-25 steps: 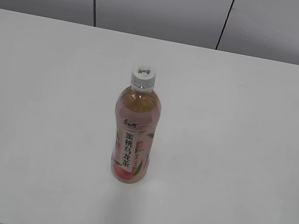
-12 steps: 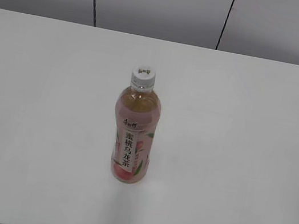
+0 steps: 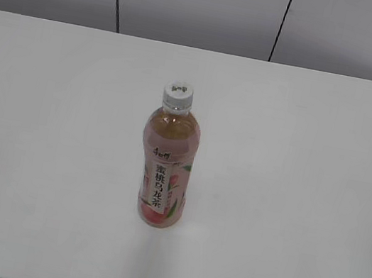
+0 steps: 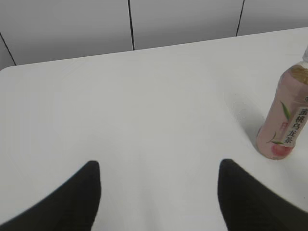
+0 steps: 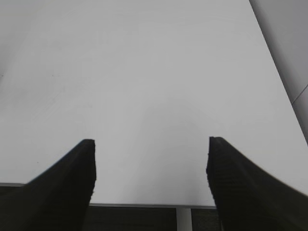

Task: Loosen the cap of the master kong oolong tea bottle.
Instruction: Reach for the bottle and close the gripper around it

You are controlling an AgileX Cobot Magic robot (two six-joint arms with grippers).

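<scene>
Black left fingers [image 4: 65, 202] spread wide, empty, low over white counter [image 4: 144, 106]; master kong oolong tea bottle [image 4: 284, 120] ahead and well to their right. Right fingers [image 5: 62, 187] likewise spread, nothing between, bottle out of sight. Upright mid-counter, long axis vertical, white cap [image 3: 178, 94] topmost.

Visible only as two pairs of dark fingers, one pair per wrist view. Left end effector [image 4: 156, 192]: matte black, smooth, tips rounded and broadening toward the frame's bottom edge. Right end effector [image 5: 150, 178]: same black, squarer at the tips, with a faintly ribbed or grainy texture along the inner faces.
</scene>
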